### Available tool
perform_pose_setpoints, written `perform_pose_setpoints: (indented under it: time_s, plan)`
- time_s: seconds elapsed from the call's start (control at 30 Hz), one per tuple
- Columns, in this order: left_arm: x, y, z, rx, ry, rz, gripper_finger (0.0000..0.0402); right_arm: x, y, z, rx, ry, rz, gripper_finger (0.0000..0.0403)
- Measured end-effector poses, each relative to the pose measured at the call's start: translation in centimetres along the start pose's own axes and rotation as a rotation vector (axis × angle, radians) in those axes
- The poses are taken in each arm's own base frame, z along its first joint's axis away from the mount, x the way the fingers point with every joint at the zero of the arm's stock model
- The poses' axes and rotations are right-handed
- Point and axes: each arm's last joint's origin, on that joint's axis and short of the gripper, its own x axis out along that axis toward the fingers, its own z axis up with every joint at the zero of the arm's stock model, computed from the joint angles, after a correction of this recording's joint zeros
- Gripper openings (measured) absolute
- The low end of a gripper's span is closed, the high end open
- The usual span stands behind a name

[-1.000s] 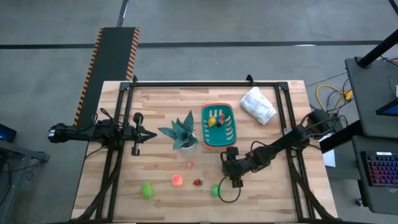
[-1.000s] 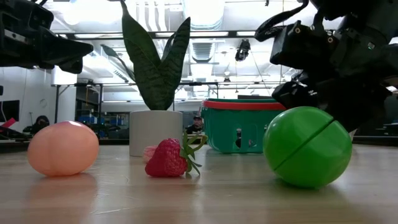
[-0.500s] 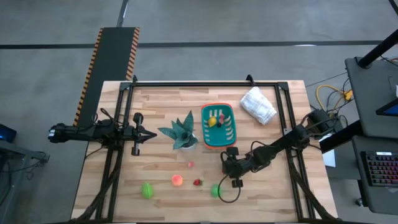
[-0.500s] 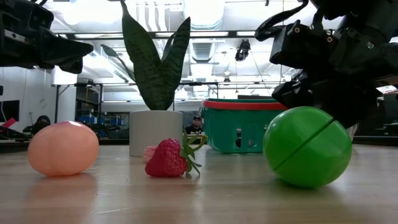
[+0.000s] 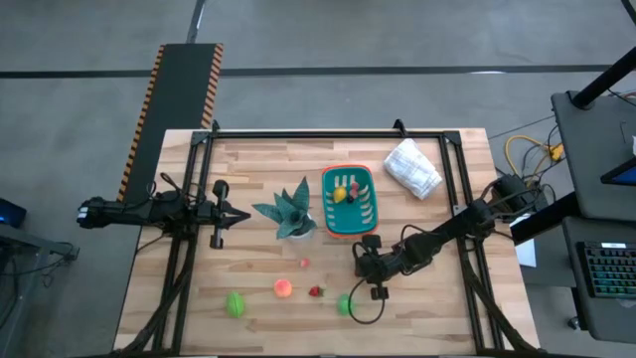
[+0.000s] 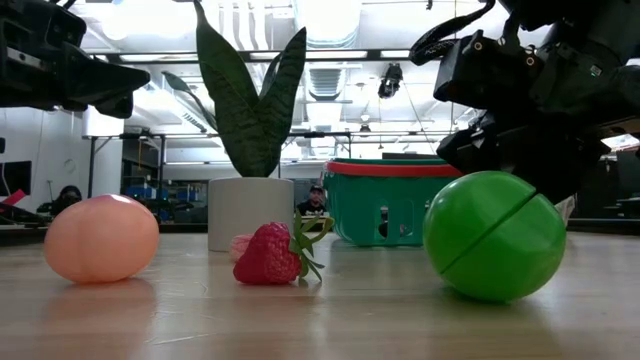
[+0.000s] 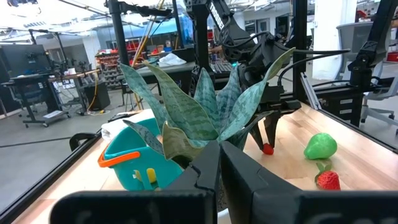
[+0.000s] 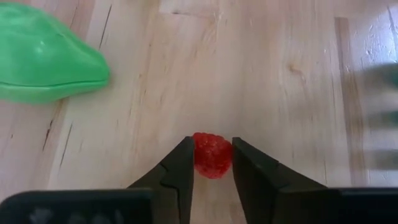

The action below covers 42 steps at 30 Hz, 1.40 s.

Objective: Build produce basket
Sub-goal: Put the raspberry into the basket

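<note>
On the slatted wooden table [image 5: 248, 169], mid-frame, teal basket [image 5: 350, 202] already carrying yellow, red and dark produce, just above the right gripper [image 8: 211, 163], fingers pinched on a small red raspberry [image 8: 212, 154] beside a green pear [image 8: 43, 61]; far left, left gripper [image 5: 238, 216] shut, empty.

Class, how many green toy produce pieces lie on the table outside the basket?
2. One green toy lies left of the peach-coloured ball; the other green toy lies right of the strawberry. The right arm could hide more.
</note>
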Motion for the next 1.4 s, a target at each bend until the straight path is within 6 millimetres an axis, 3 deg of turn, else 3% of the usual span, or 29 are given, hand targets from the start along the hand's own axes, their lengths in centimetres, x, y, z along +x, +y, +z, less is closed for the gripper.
perform_pose_setpoints:
  time_s: [0.27, 0.5, 0.9, 1.4]
  plan:
    - [0.0, 0.0, 0.0, 0.0, -0.001, 0.0, 0.0, 0.1, 0.1, -0.3, -0.002, 0.029, 0.037, 0.0131]
    - [0.0, 0.0, 0.0, 0.0, 0.0, 0.0, 0.0, 0.1, 0.1, -0.4, 0.007, 0.031, 0.04, 0.014]
    - [0.0, 0.0, 0.0, 0.0, 0.0, 0.0, 0.0, 0.1, 0.0, -0.4, 0.005, 0.029, 0.034, 0.0081]
    - [0.0, 0.0, 0.0, 0.0, 0.0, -0.001, 0.0, -1.2, 0.0, 0.3, 0.006, -0.011, 0.046, 0.0075]
